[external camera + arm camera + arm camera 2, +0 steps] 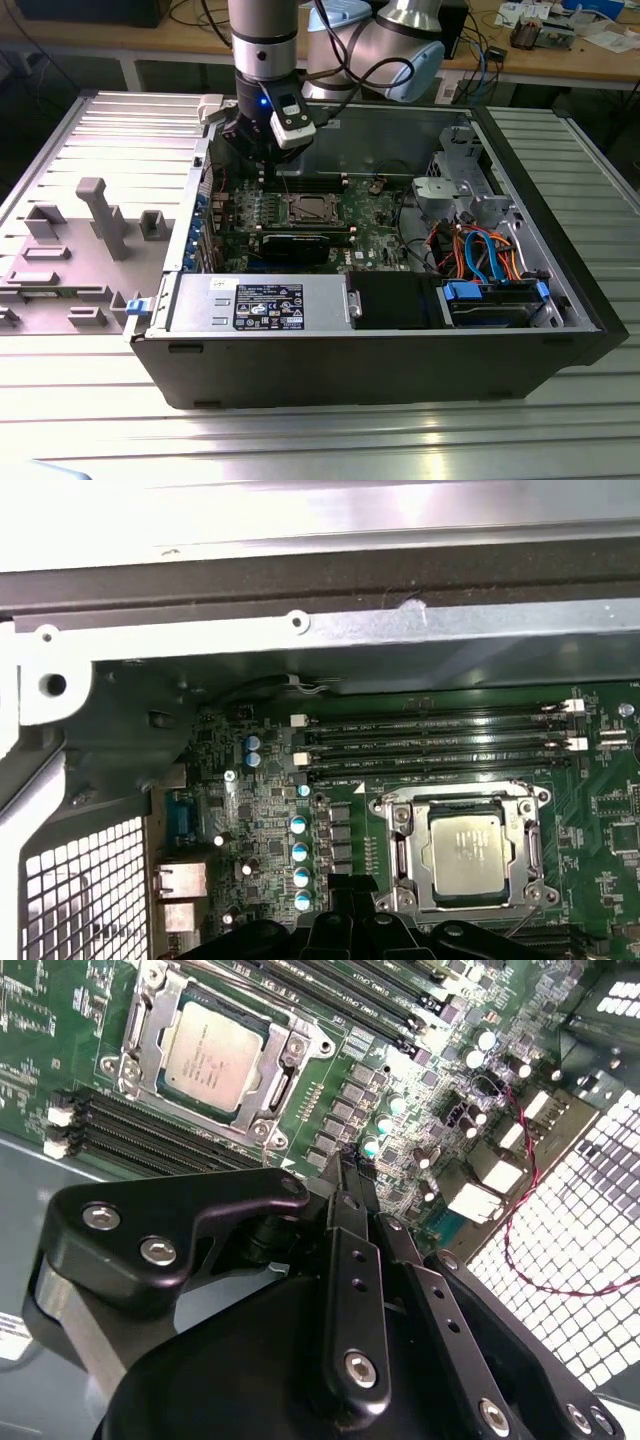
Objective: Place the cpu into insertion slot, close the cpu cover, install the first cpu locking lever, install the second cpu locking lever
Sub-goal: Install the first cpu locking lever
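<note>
cpu (465,845) seated in insertion slot (470,802) just beside tool (350,888), tool pinched narrow holding nothing, case wall (300,630) near, motherboard (260,810) open around.

1. I am working in a robotics lab or a workshop, not in a home.
2. A desktop computer case (400,370) is lying open on its side, and its green motherboard (385,245) with the cpu (466,852) is showing bare.
3. The case is resting on a ribbed metal table (300,440), beside a grey fixture plate (60,270) with blocks.
4. Behind it, a wooden workbench (570,62) is carrying loose cables (190,15) and small parts.
</note>
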You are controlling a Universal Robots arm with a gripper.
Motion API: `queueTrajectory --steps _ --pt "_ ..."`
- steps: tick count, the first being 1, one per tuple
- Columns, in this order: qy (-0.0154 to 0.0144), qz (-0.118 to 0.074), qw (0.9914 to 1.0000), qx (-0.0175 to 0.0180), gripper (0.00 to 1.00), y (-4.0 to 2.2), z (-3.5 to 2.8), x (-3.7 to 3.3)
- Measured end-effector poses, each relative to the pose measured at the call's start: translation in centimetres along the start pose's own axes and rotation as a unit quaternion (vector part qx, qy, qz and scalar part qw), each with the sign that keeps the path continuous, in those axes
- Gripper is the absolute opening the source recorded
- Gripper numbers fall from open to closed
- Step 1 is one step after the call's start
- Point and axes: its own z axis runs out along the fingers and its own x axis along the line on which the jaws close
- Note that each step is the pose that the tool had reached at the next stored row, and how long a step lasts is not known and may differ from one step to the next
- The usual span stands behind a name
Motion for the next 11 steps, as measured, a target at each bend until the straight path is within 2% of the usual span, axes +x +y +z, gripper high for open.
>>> queueTrajectory --steps 5,6,11 --pt "-0.0031 -0.003 0.99999 -0.0002 0.11 0.40 0.00 0.03" --pt "-0.0042 -0.004 0.99998 -0.0003 0.11 0.63 0.00 0.04" --pt "-0.0057 -0.007 0.99996 -0.0003 0.11 1.20 0.02 0.09"
